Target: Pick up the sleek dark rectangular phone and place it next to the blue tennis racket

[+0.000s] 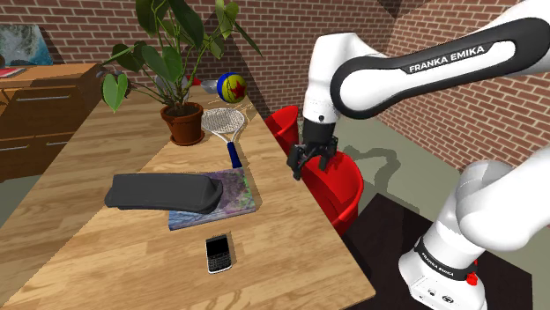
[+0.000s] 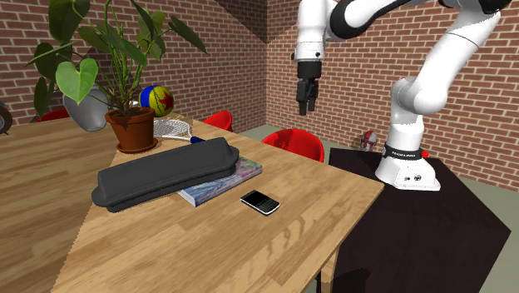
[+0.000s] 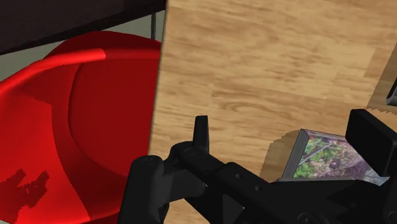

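Note:
The dark rectangular phone (image 1: 218, 254) (image 2: 260, 201) lies flat on the wooden table (image 1: 106, 255), screen and keypad up, near the table's front edge, just in front of the book. The tennis racket (image 1: 225, 123) (image 2: 172, 128), with its white-strung head and blue handle (image 1: 234, 155), lies further back beside the plant pot. My gripper (image 1: 313, 164) (image 2: 306, 105) (image 3: 285, 130) hangs high over the table's edge, above the red chair, well away from the phone. Its fingers (image 3: 201, 133) stand apart, open, with nothing between them.
A long dark case (image 1: 163, 191) (image 2: 166, 175) rests on a colourful book (image 1: 231, 195) (image 2: 233, 176) (image 3: 324, 156) between phone and racket. A potted plant (image 1: 185, 123) (image 2: 131, 129) and a ball (image 1: 231, 86) stand at the back. Red chairs (image 1: 342, 187) (image 2: 293, 143) (image 3: 83, 121) line the table's side.

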You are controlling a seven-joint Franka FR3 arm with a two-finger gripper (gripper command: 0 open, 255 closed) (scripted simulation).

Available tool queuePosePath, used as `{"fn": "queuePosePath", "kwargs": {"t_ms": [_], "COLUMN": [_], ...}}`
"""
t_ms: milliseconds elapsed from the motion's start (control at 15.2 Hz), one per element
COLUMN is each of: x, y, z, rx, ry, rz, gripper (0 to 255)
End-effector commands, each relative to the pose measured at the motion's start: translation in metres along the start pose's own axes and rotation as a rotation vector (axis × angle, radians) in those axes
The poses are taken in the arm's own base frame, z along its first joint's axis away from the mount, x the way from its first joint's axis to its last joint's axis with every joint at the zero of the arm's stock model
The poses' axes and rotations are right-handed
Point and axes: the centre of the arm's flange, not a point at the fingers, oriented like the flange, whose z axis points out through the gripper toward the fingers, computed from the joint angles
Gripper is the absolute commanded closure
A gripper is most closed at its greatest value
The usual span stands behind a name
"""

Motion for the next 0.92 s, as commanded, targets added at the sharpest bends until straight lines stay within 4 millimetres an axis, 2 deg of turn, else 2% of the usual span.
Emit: {"fn": "queuePosePath", "kwargs": {"t_ms": [0, 858], "x": [0.000, 0.023], "y": [-0.021, -0.164], "z": [0.013, 0.108], "rx": [0.000, -0.010], "ry": [0.003, 0.020], "rz": [0.010, 0.064], "gripper": [0, 0]}}
